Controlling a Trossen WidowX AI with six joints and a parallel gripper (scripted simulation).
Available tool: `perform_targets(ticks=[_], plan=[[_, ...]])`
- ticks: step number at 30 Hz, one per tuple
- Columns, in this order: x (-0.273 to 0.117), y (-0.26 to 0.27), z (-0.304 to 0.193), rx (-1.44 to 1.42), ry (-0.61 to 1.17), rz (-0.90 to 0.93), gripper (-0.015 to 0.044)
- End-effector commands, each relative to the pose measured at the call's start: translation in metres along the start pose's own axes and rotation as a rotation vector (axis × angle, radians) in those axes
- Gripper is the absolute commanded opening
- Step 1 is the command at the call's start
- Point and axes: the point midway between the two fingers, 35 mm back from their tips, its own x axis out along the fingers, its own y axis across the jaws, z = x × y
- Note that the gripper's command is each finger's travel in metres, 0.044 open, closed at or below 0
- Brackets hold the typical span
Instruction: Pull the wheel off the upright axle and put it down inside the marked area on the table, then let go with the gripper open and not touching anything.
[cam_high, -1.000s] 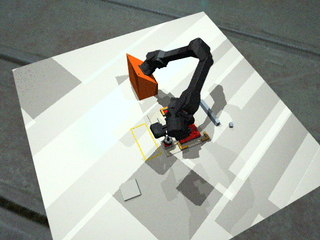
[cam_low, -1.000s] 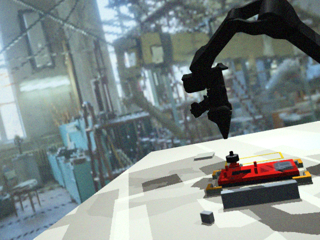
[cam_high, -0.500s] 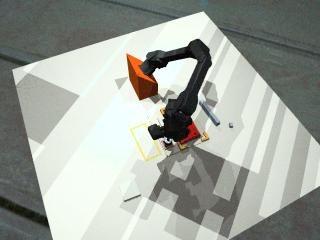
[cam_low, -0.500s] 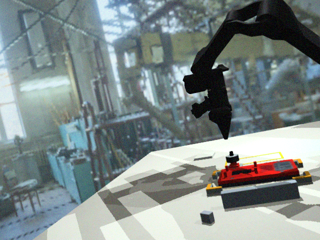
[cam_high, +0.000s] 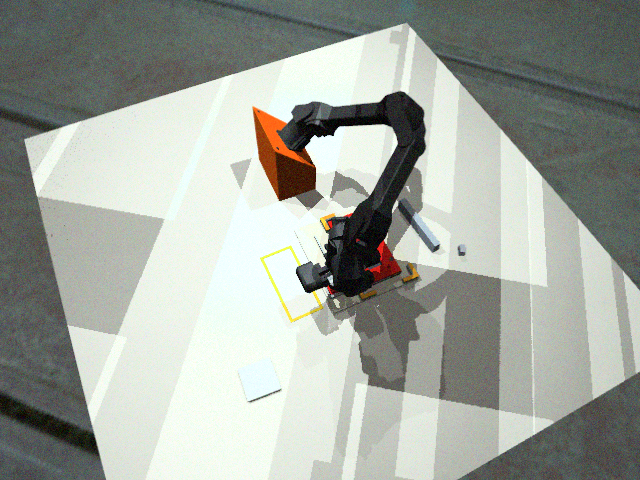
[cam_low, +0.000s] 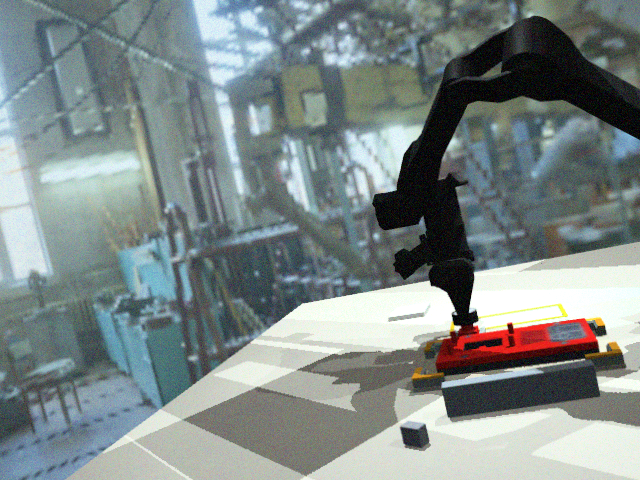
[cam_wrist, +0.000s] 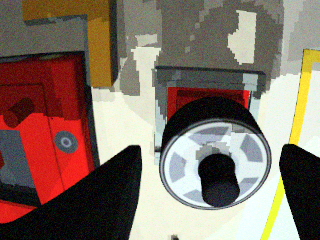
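1. Your end effector (cam_wrist: 210, 180) hangs nose-down over the wheel (cam_wrist: 215, 154), its fingers standing wide apart on either side and touching nothing that you can see; it holds nothing.
2. In the wrist view the wheel sits between the two dark fingers, nearer the one at 3 o'clock than the one at 9 o'clock.
3. The wheel is on the axle (cam_wrist: 220, 179), whose dark tip pokes up through the hub; its pale face shows grey spoke panels inside a black tyre.
4. From the exterior view you see the wheel (cam_low: 464, 316) just under the finger tips, at the 9 o'clock end of the red base (cam_low: 516, 343).
5. The base lies flat on the desk (cam_low: 289, 413), with orange corner brackets (cam_low: 427, 376) around it.
6. The yellow outline (cam_high: 287, 284) marking the area lies on the desk just beside the base, at about 9 o'clock of it in the top view; nothing rests inside it.
7. In the top view the arm (cam_high: 392, 165) hides the wheel from you.
8. An orange wedge (cam_high: 281, 157) stands at 11 o'clock of the base.
9. A grey bar (cam_high: 418, 224) and a small cube (cam_high: 461, 249) lie toward 3 o'clock, apart from each other.
10. A pale tile (cam_high: 259, 379) lies flat at 7 o'clock, well apart from the outline.
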Motion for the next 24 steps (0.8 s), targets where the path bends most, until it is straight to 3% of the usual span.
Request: perform_targets(ticks=[1,9,15,24], plan=[[0.0006,0.001,-0.0001,-0.003,0.003,0.0,0.0195],[0.0006,0.001,-0.0001,-0.003,0.003,0.0,0.0142],[-0.0005,0.0009,-0.0001,-0.002,0.003,0.0,0.0],[-0.0034,0.0008,0.0001,-0.002,0.002,0.0,0.0]])
